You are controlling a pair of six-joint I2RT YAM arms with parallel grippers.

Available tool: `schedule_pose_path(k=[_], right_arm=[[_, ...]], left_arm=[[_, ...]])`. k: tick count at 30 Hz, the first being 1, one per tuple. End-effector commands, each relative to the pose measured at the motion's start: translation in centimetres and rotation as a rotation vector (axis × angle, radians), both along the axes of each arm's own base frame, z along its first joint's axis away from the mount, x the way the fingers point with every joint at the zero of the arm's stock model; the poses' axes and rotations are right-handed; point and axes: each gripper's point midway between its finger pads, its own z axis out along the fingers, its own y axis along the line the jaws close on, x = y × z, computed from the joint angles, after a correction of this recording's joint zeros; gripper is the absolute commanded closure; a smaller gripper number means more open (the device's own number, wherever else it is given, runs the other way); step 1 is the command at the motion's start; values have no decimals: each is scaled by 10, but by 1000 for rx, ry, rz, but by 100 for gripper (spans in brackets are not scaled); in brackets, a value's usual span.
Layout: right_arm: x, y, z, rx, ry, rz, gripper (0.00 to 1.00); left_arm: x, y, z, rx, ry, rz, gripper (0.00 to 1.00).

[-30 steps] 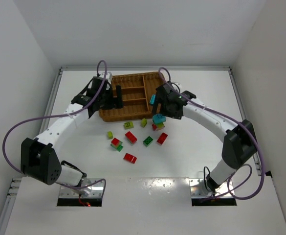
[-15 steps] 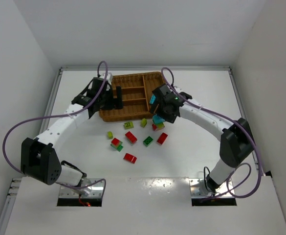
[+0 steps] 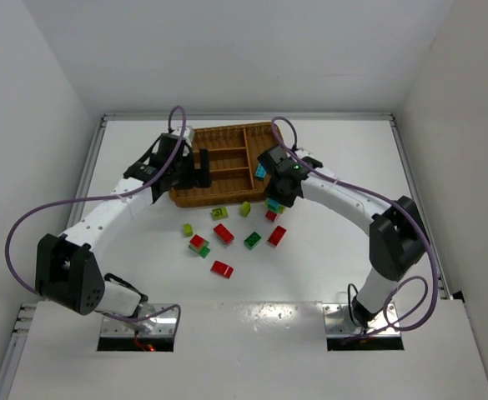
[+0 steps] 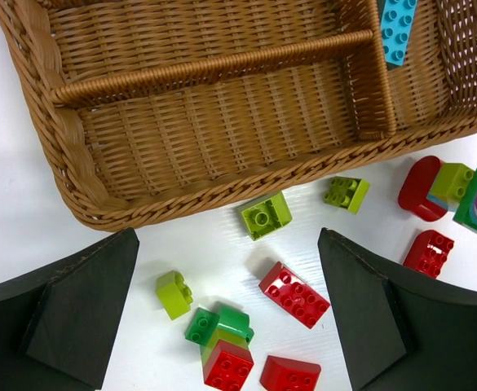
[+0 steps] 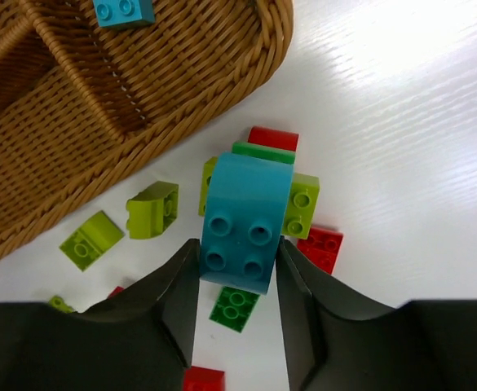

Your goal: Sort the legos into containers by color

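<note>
— How did the jaws of the right gripper [image 5: 238,254] stand?

— They pressed in on both sides of a cyan round-backed plastic brick [image 5: 245,213], its studs facing the wrist camera. Just behind it sat a cluster of red, green and yellow-green bricks [image 5: 302,204]. I could not tell whether the cyan one touched them or the table.

— Where on the table was that?

— Just off the near right corner of the brown woven wicker tray [image 3: 214,200]. The tray lay toward the far edge, about midway between the left and right edges.

— And the left gripper [image 4: 226,314]?

— Its jaws were spread wide with nothing between them. It hung at the tray's left end, over the near rim.

— Was anything in the tray?

— One long cyan studded brick [image 4: 397,28] lay in the cross slot at the right end.

— The other bricks?

— They lay loose mid-table, on the near side of the tray. A yellow-green square brick [image 4: 266,216] sat just beside the near rim. Nearer lay a red oblong brick [image 4: 294,294], a small yellow-green brick [image 4: 174,293] and a stack of red and green bricks [image 4: 226,362].
</note>
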Motion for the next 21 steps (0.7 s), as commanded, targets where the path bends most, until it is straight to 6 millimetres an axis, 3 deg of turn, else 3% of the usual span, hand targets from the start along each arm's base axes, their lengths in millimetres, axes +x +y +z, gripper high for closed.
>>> schedule_pose_path(k=[1,5,7,11,15,21], right_arm=[[-2,-12,25,-32,-65,5,67],[-7,-21,30,-86,-83,86,67],[-7,-23,30,-110,-86,103,61],[-4,-29,16,-208,-48,178,50],[0,-29,5,-224,-9,219,44],[2,-28,-2,-227,6,212,48]], left_arm=[[0,-6,12,-20,-39,-20,1],[2,-7,13,-23,-48,-20,1],[2,-8,10,-26,-37,-27,1],[3,-9,11,-29,-46,-27,1],[3,-9,11,-29,-46,-27,1],[3,-9,11,-29,-46,-27,1]])
